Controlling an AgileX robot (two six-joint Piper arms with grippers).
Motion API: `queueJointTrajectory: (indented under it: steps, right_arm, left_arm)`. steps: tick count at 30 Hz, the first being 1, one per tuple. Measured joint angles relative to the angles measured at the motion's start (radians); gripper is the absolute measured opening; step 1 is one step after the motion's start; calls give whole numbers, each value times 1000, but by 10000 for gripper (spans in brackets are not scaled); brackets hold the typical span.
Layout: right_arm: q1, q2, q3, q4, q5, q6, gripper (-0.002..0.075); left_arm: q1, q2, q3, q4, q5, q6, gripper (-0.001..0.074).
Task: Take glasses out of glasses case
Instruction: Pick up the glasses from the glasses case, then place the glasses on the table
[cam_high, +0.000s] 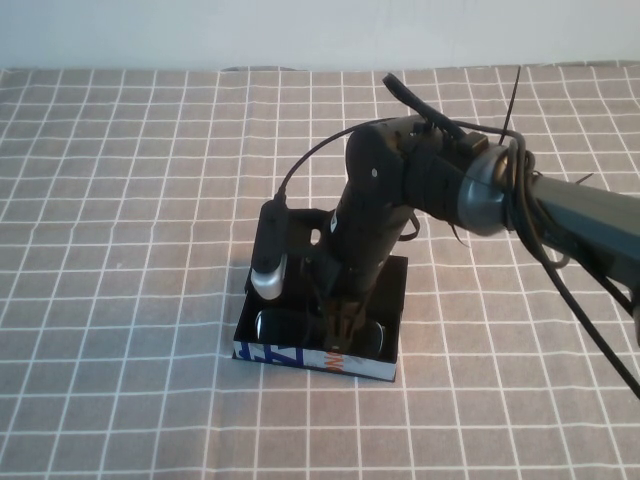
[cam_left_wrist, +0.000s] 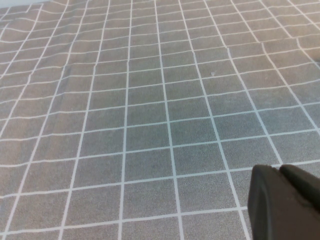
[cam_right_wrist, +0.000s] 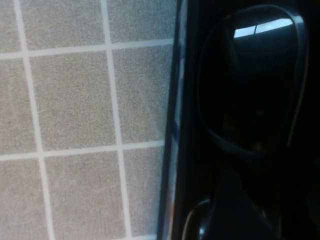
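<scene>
The black glasses case (cam_high: 310, 356) lies open on the checked cloth, its blue, white and orange printed side facing the near edge. The black glasses (cam_high: 283, 326) lie inside it. My right gripper (cam_high: 340, 325) reaches straight down into the case, at the middle of the glasses between the two lenses. The right wrist view shows one dark lens (cam_right_wrist: 250, 85) close up, the case's front wall (cam_right_wrist: 175, 125), and my right gripper (cam_right_wrist: 235, 210) dark over the bridge. My left gripper (cam_left_wrist: 281, 172) is shut and empty above bare cloth, out of the high view.
The grey cloth with white grid lines (cam_high: 120, 200) covers the whole table. The case's flap lid (cam_high: 303, 228) lies open behind the case. The right arm's cables (cam_high: 540, 250) hang over the right side.
</scene>
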Motion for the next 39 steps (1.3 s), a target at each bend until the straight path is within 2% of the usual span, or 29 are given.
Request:
queueJointTrajectory:
  steps: [12, 15, 19, 21, 26, 31, 34, 39]
  right_arm:
    - [0, 27, 0, 0, -7, 0, 286]
    - [0, 27, 0, 2, -9, 0, 218]
    - [0, 21, 0, 2, -9, 13, 68]
    - [0, 6, 0, -8, -9, 46, 47]
    - [0, -84, 11, -84, -9, 287, 47]
    - [-18, -255, 127, -164, -7, 702, 46]
    - [-59, -337, 234, -182, -9, 932, 46]
    - [-157, -396, 428, -189, -61, 1144, 46]
  left_arm:
    - [0, 0, 0, 0, 0, 0, -5]
    - [0, 0, 0, 0, 0, 0, -4]
    - [0, 0, 0, 0, 0, 0, -4]
    - [0, 0, 0, 0, 0, 0, -4]
    - [0, 0, 0, 0, 0, 0, -4]
    - [0, 0, 0, 0, 0, 0, -4]
    - [0, 0, 0, 0, 0, 0, -4]
    - [0, 0, 0, 0, 0, 0, -4]
